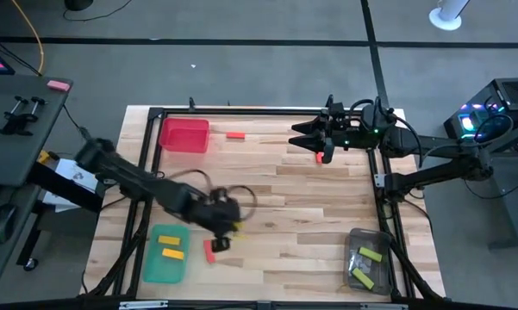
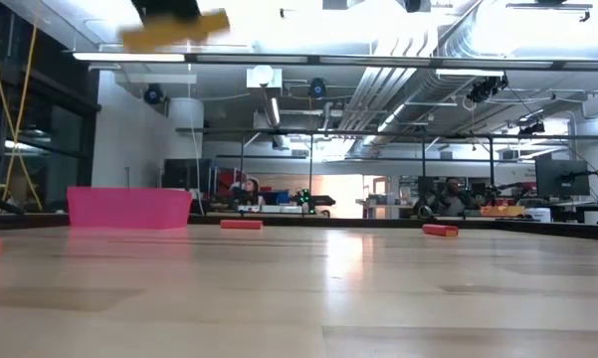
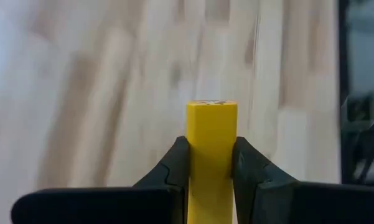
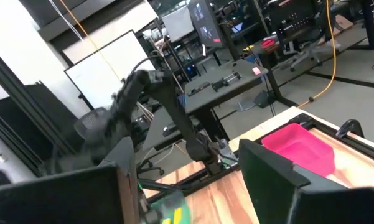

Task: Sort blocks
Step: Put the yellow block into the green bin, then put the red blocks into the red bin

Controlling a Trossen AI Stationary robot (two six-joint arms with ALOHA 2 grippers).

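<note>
My left gripper (image 1: 228,226) hovers over the table's near-left part, shut on a yellow block (image 3: 211,134), which also shows high up in the low view (image 2: 174,28). A red block (image 1: 209,250) lies flat on the table just beside it. Two more red blocks lie on the far part, one (image 1: 234,135) next to the red tray and one (image 1: 319,157) below my right gripper (image 1: 303,138). That gripper is open and raised over the far middle; its fingers (image 4: 106,186) stand wide apart and touch nothing. My left gripper pinches the yellow block by its two long sides (image 3: 193,162) between the two fingers (image 3: 255,171). The block lies across the fingers, and its ends stick out on either side of them. It is lifted clear of the table.
The red tray (image 1: 184,135) sits at the far left. The green tray (image 1: 155,263) at the near left holds yellow blocks. A clear tray (image 1: 368,258) at the near right holds light green blocks. Bare wood spans the table's middle. People sit in the room beyond.
</note>
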